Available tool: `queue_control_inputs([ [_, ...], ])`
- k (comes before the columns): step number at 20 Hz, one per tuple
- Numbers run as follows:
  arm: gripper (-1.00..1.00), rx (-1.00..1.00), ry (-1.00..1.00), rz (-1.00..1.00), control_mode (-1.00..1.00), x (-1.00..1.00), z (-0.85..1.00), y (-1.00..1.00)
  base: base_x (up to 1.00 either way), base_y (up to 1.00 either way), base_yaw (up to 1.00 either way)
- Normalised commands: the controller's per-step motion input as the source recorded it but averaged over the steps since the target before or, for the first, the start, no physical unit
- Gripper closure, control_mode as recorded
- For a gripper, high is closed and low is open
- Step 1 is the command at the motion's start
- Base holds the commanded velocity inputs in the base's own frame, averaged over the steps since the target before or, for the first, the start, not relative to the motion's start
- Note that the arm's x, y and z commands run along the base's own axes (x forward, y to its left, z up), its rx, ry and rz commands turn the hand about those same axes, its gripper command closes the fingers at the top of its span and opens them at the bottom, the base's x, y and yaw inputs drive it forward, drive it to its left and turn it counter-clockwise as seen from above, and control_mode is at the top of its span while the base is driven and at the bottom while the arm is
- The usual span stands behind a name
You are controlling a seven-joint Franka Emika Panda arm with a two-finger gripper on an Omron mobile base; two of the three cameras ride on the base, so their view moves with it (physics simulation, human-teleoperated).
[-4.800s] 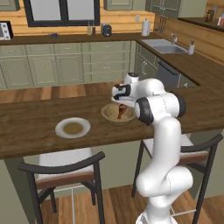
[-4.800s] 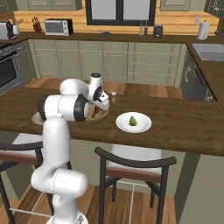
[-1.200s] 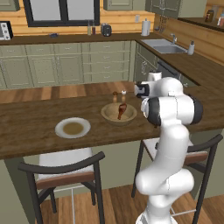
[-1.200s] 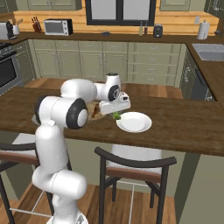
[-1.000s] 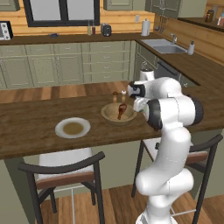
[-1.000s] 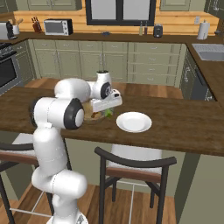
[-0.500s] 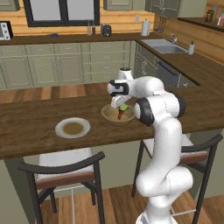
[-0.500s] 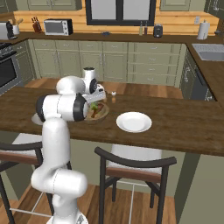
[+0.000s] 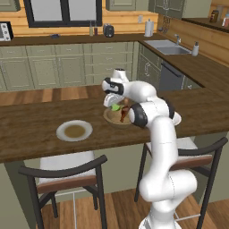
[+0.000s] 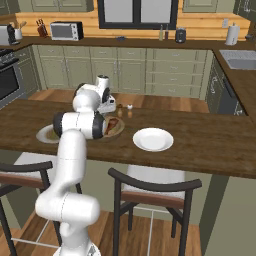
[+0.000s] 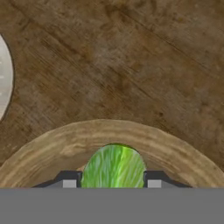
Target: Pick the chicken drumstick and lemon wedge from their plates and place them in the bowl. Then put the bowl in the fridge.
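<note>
Wooden counter (image 11: 131, 65) below; tool (image 11: 113, 181) pinches lemon wedge (image 11: 113, 166) over the bowl (image 11: 48, 148)

White glossy arm (image 9: 163, 147), rounded segments — dark grey joint bands, bulbous base.

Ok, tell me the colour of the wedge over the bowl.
Bright green wedge, clearest in the hand view.

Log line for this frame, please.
gripper: shut on lemon wedge | over bowl | drumstick: in bowl
</note>
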Motion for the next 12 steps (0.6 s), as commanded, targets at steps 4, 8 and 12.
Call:
queue_control_inputs([
  [4, 1.0, 0.03, 0.05, 0.0, -1.0, 0.28, -0.4, 0.13, 0.0, 0.0, 0.0],
  [8, 1.0, 0.0, 0.01, 0.0, -1.0, 0.08, -0.28, 0.01, 0.0, 0.0, 0.0],
  [12, 1.0, 0.0, 0.0, 0.0, -1.0, -0.17, -0.07, 0.0, 0.0, 0.0, 0.0],
])
